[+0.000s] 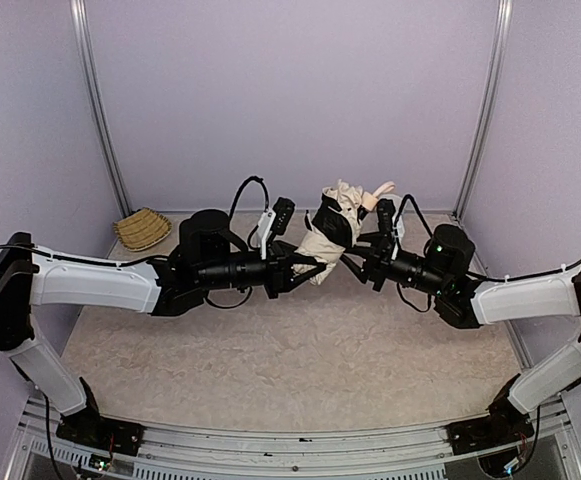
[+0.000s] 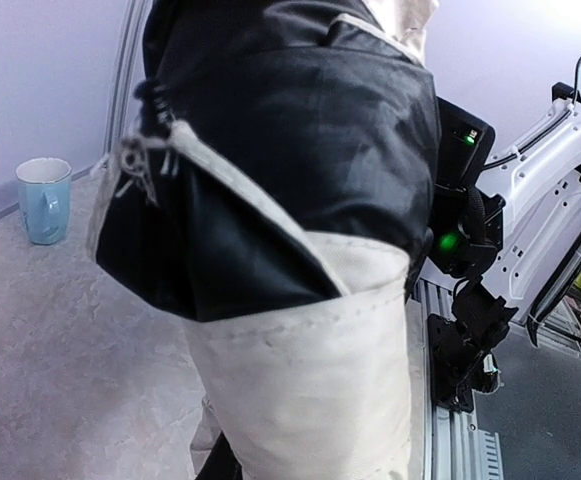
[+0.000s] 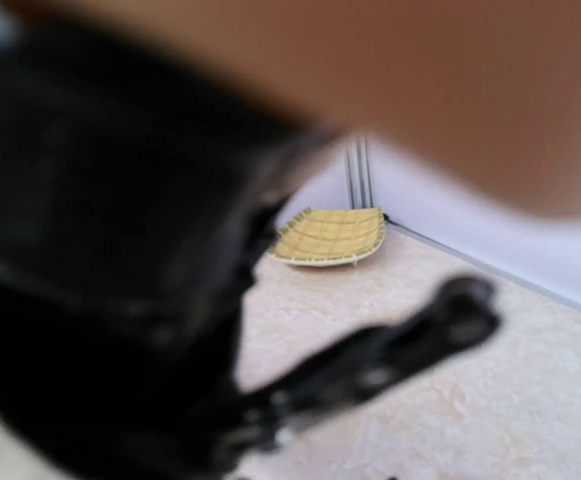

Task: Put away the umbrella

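Lavender walls (image 1: 290,100), beige tabletop (image 1: 290,350). Umbrella (image 1: 332,228) is held above mid-rear tabletop, long axis tilted, strap end raised up-right. Left gripper (image 1: 305,265) is pinched on lower fabric. Right gripper (image 1: 363,252) is beside it, partly open. Both arms are reached inward.

The right gripper (image 1: 363,250) is only a dark blur in its own wrist view, the jaws unreadable. The umbrella (image 2: 310,330) is cut off at top and bottom of the left wrist view.
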Tool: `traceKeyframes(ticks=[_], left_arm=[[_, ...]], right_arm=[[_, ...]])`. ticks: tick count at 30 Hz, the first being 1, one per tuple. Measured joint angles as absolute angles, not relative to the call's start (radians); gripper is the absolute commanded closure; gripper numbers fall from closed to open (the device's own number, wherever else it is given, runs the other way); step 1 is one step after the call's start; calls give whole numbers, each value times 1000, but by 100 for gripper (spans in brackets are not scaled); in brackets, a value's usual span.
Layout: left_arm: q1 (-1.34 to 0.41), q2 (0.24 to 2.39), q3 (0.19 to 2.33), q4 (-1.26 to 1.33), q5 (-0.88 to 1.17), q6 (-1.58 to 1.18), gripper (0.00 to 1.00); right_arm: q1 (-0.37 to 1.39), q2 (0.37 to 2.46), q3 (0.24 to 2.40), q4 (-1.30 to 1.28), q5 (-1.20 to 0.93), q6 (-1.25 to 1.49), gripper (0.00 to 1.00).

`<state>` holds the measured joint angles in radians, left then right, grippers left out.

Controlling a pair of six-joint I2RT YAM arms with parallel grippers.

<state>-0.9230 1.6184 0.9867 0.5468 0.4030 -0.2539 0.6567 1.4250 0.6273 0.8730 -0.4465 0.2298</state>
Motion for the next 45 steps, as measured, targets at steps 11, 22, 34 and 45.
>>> traceKeyframes(ticks=[11,22,34,45], left_arm=[[-929,1617,987,561,405,-253,100],[-951,1573,934,600,411,-251,100],[-943,1502,912,427,339,-151,100],[-1007,1639,1043,-19,-12,142,100]], right_arm=[[657,1431,629,912,-426,263,52],[632,1476,629,1023,-523,390,46],[487,1367,501,882,-507,397,45],[345,1114,474,488,-287,303,42]])
